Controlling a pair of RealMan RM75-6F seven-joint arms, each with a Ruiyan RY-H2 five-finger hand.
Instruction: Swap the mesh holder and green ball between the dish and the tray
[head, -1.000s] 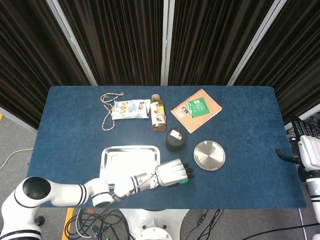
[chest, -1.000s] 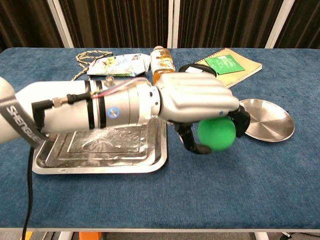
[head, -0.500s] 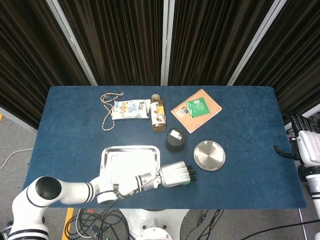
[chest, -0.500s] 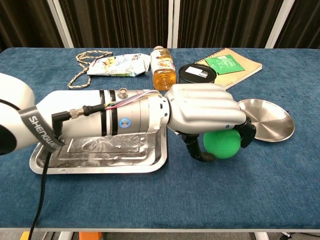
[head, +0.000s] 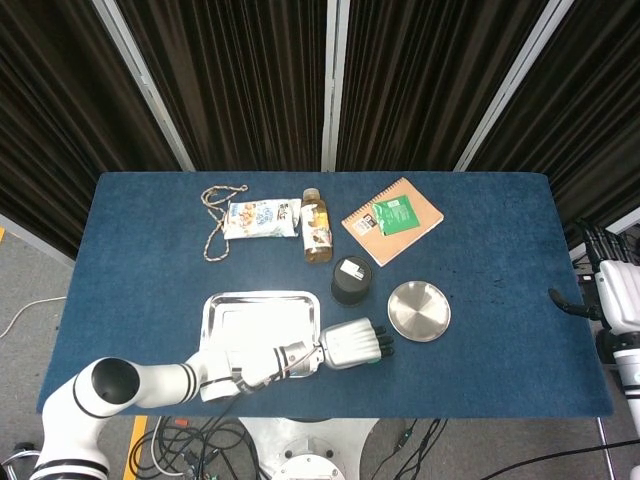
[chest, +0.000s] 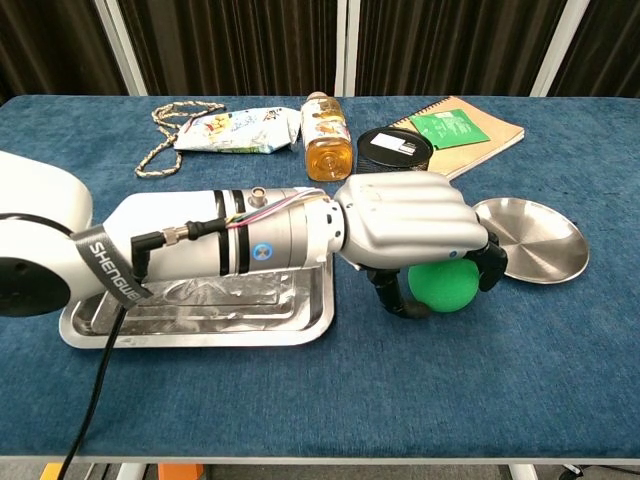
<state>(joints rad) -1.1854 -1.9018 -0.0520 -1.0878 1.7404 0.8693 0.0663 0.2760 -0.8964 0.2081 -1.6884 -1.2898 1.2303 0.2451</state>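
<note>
My left hand (chest: 410, 230) grips the green ball (chest: 440, 285) from above, low over the blue table between the tray and the dish. In the head view the left hand (head: 352, 343) covers the ball. The silver tray (chest: 200, 312) lies under my forearm and holds nothing I can see. To the right, the round metal dish (chest: 530, 240) also holds nothing. The black mesh holder (chest: 394, 148) stands upside down on the table behind the hand, outside both. My right hand (head: 612, 300) hangs off the table's right edge, fingers apart and holding nothing.
Along the back of the table lie a coiled rope (head: 213, 222), a snack bag (head: 260, 217), a juice bottle (head: 317, 226) on its side, and a notebook (head: 392, 220) with a green packet (head: 397, 213) on it.
My left hand has sunk lower with the green ball and shifted slightly right toward the dish. The right hand has barely moved.
</note>
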